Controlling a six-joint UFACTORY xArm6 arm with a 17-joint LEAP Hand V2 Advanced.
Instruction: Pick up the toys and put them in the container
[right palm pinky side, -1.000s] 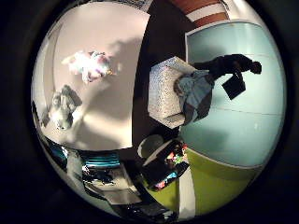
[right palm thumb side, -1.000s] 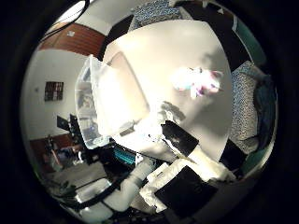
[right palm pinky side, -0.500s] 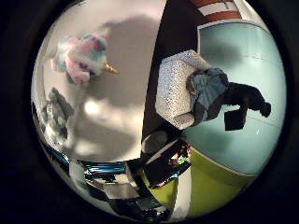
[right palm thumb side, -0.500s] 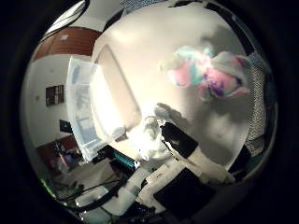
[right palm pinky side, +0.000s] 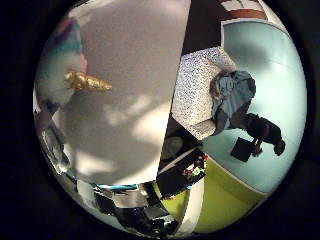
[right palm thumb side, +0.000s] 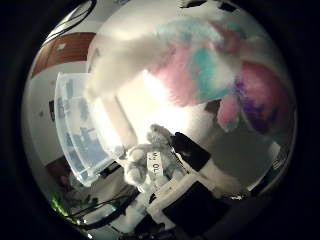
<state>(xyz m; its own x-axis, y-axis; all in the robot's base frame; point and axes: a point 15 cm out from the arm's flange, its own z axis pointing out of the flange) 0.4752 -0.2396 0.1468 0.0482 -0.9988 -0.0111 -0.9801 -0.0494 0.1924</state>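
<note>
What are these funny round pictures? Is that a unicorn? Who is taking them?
A robot arm with a hand of white and black parts takes them. Two tiny cameras sit in its palm, one by the thumb and one by the little finger, and they see very wide, so everything looks round and bent. Yes, that is a plush unicorn, fluffy white, pink and teal, with a golden horn. It fills much of the picture because the palm is very close to it. It lies on a pale table. A small grey plush toy and a clear plastic container sit there too. Nothing is held yet.
</note>
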